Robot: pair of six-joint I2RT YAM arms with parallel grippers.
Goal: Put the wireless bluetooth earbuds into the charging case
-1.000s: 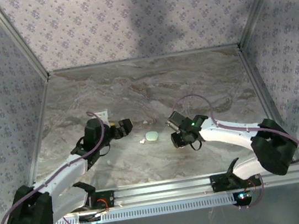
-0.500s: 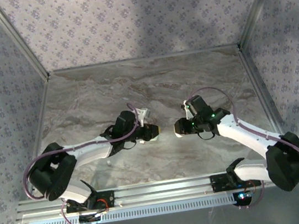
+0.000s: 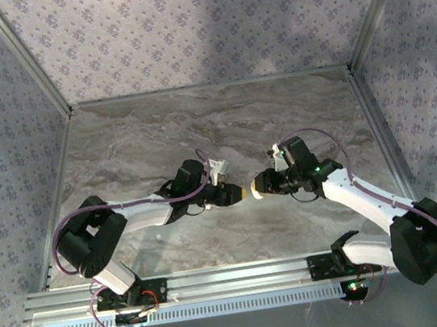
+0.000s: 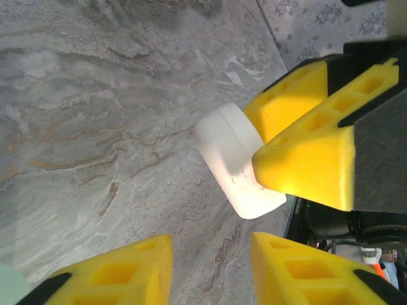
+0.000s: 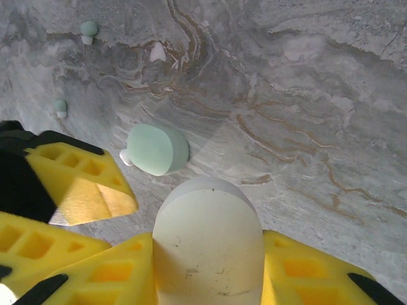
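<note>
Mid-table, right gripper (image 5: 208,255) clamped on white case (image 5: 206,216), left gripper (image 4: 211,255) spread apart just beside it, green case (image 5: 158,149) and earbuds (image 5: 157,52) on table (image 5: 305,95) nearby.

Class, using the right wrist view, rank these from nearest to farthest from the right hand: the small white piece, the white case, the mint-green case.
1. white case: gripped in the right hand itself, at the bottom of the view.
2. mint-green case: on the table just ahead, slightly to the left.
3. small white piece: far ahead, near the top edge.
</note>
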